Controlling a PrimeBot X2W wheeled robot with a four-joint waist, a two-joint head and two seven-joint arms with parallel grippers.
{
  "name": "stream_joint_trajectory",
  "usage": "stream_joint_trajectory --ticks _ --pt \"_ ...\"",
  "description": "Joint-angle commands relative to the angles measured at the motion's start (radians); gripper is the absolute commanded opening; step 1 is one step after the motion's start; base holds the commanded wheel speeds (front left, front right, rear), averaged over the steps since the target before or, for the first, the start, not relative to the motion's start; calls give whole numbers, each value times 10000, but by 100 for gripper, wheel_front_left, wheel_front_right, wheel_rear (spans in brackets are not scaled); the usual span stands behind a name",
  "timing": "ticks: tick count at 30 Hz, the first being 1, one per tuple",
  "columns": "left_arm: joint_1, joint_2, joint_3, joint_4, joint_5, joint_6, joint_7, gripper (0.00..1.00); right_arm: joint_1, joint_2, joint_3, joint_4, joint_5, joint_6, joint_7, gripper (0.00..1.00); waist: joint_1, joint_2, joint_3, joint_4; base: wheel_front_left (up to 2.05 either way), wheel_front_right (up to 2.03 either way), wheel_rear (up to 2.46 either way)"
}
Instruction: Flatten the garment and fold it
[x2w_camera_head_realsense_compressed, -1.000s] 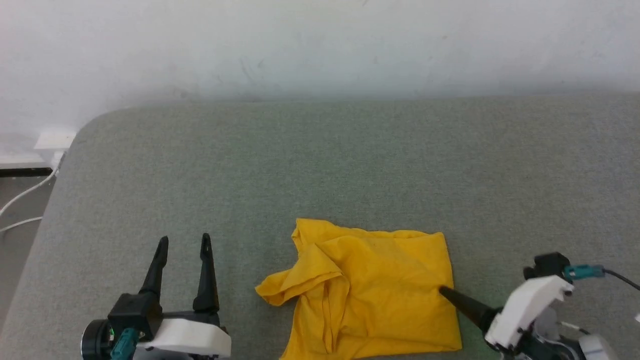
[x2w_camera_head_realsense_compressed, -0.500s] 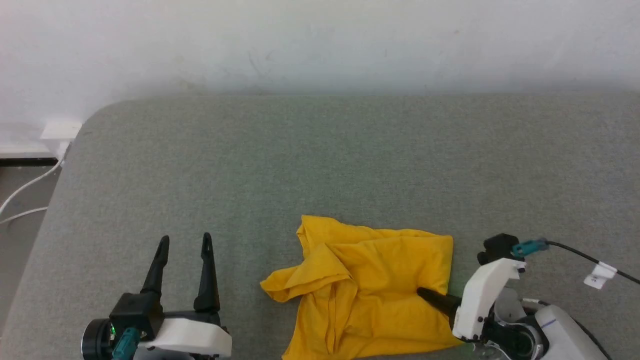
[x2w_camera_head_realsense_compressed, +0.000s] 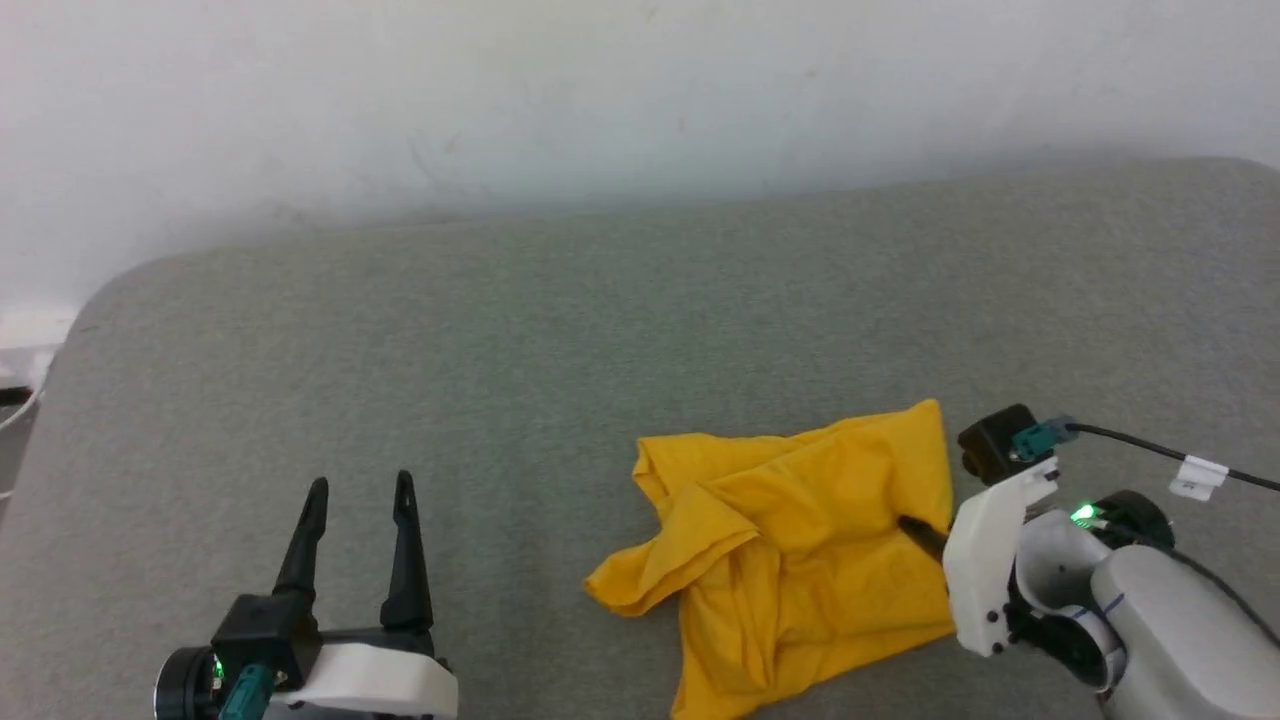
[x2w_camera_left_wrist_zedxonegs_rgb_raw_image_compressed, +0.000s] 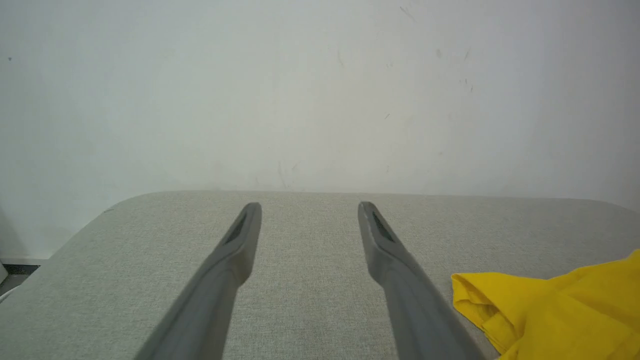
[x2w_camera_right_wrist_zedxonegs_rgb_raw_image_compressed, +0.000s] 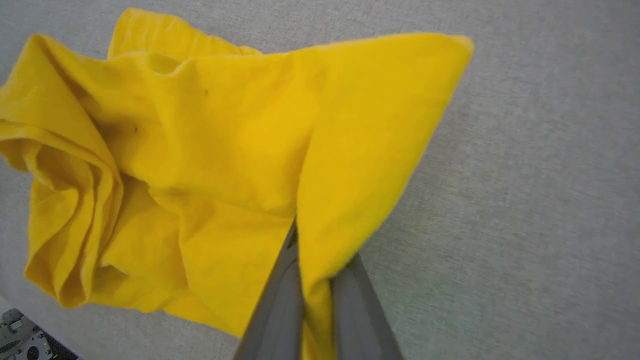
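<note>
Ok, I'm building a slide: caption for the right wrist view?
The right gripper pinches a fold of the crumpled yellow T-shirt on the grey surface.

one garment (x2w_camera_head_realsense_compressed: 800, 560), two grippers (x2w_camera_head_realsense_compressed: 358, 487) (x2w_camera_head_realsense_compressed: 915, 525)

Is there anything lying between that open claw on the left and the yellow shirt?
Nothing visible does. Just the bare grey padded surface lies between the left gripper and the garment, whose crumpled edge faces it. The right gripper is shut on the garment's opposite edge.
</note>
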Motion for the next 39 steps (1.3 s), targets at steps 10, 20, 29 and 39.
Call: stream_joint_trajectory --ticks 10,20,29,39 --pt "-404 -40 -183 -105 78 -101 -47 100 -471 -1362 -279 -64 -584 -21 383 0 0 0 944 -2507 0 0 0" --pt "-1537 351 -563 -31 549 -471 -46 100 -1936 -1058 -1176 2109 -728 -21 -1613 0 0 0 2368 -3697 0 0 0" --pt "-2322 453 -883 213 729 -561 -37 100 -3024 -939 -2376 4345 -1034 -21 -3727 0 0 0 3188 -3242 0 0 0" --pt "-2393 418 -828 371 574 -399 -44 100 -3234 -532 -2633 6054 -1617 -21 -5564 100 0 0 3071 -2808 0 0 0"
